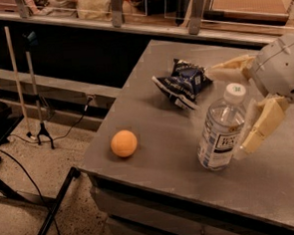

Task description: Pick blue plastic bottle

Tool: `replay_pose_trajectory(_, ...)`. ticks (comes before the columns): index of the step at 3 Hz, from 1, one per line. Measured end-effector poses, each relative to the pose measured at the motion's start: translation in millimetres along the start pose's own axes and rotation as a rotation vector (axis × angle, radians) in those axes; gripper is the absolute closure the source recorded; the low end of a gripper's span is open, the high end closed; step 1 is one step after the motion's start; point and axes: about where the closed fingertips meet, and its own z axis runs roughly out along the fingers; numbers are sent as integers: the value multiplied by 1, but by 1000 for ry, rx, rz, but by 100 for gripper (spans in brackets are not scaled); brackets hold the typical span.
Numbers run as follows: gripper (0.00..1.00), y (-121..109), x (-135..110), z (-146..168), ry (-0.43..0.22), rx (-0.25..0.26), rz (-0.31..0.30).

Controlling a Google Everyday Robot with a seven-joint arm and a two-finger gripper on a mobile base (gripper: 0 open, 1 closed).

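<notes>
Here, the blue plastic bottle (221, 132) was shown upright near the counter's (152, 114) front edge, with the orange ball (124, 143) toward the left edge. The gripper (227, 109) was spread wide just beside the bottle, toward the right edge, with nothing grasped.

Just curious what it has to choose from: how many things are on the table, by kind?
Bottles: 1, the blue plastic bottle
Balls: 1, the orange ball
Snack bags: 1, the dark blue snack bag
Total: 3
The gripper is open, fingers flanking the bottle.
</notes>
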Motion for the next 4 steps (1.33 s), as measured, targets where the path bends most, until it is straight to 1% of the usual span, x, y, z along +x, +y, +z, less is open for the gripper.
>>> replay_pose_trajectory(1,21,-1,-2,1,0,2,-4)
replay_pose_trajectory(3,68,-1,-6,3,1,3,-11)
replay_pose_trajectory(4,91,-5,-17,2,-6,3,-32)
